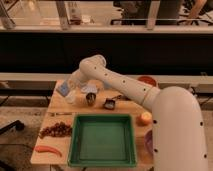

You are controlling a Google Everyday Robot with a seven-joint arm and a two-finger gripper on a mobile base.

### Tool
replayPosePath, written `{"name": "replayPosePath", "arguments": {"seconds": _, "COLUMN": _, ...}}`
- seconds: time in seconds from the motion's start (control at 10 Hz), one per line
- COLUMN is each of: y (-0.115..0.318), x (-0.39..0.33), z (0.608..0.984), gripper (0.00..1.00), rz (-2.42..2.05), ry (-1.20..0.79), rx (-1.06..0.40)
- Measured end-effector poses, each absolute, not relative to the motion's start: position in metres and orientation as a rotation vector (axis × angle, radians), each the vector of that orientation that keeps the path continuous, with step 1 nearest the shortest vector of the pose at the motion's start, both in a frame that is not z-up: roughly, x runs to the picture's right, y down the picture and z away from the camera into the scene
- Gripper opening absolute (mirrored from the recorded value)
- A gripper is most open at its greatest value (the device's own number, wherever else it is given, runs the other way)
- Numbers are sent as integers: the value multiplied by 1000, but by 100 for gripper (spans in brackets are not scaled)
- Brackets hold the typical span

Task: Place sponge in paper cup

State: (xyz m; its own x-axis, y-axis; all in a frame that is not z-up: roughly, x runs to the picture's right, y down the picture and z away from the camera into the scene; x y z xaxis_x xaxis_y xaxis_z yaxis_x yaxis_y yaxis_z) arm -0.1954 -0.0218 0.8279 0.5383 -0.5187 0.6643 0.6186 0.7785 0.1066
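At the far left corner of the wooden table (59, 109), my gripper (78, 90) hangs well above the surface. My white arm (125, 86) reaches to it from the right side, crossing above the far edge. Whether my gripper is clenched, released or grasping something, I cannot tell, because that part is too unclear.

The sponge (64, 89) is light blue and shows right at this far left corner, at my gripper's left side. I cannot say if they touch each other. Just in front of the sponge, toward the near edge, is 1 pale object that could be the paper cup (71, 97), but its form is not clear enough to be sure.

Near the middle of the far half stand 2 small dark objects: a dark cup-like one (91, 98) and, to its right, a dark low one (110, 104). A reddish bowl (147, 80) is at the far right corner, partly behind my arm. A large green tray (76, 142) fills the middle of the near edge. Beside its right wall lies 1 round orange fruit (145, 118). On its left side lies a heap of small brown pieces (56, 130), and at the near left corner is 1 long red vegetable (48, 150).
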Motion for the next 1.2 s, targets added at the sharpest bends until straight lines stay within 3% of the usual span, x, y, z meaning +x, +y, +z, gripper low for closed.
{"name": "replayPosePath", "arguments": {"seconds": 0.4, "y": -23, "x": -191, "z": 839, "gripper": 24, "rz": -692, "ry": -749, "rx": -168}}
{"name": "replayPosePath", "arguments": {"seconds": 1.2, "y": -20, "x": -192, "z": 853, "gripper": 26, "rz": -713, "ry": -784, "rx": -201}}
